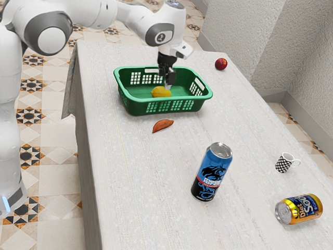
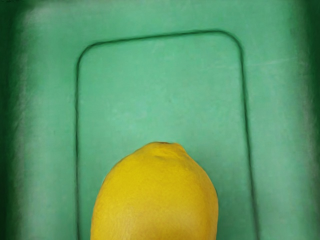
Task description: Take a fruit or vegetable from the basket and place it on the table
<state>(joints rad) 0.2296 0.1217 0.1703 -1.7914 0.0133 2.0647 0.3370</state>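
Note:
The black gripper [image 1: 167, 83] points down into the green basket [image 1: 136, 107], right at the yellow lemon [image 1: 160, 92]; whether it holds the fruit is unclear. In the wrist view the lemon [image 2: 156, 195] lies large under my hand, its stem end showing, over the green basket floor [image 2: 160, 90]. On the table [image 1: 130, 182], outside the basket, are a reddish-brown sweet-potato-like item [image 1: 163, 125] near the basket's side and a red apple [image 1: 221, 64] farther off.
A tall blue and black can [image 1: 212, 172] stands on the table. Toward the exterior view's right are a checkered white mug [image 1: 283, 163] and a yellow can lying on its side [image 1: 299, 209]. The basket's raised walls surround the lemon.

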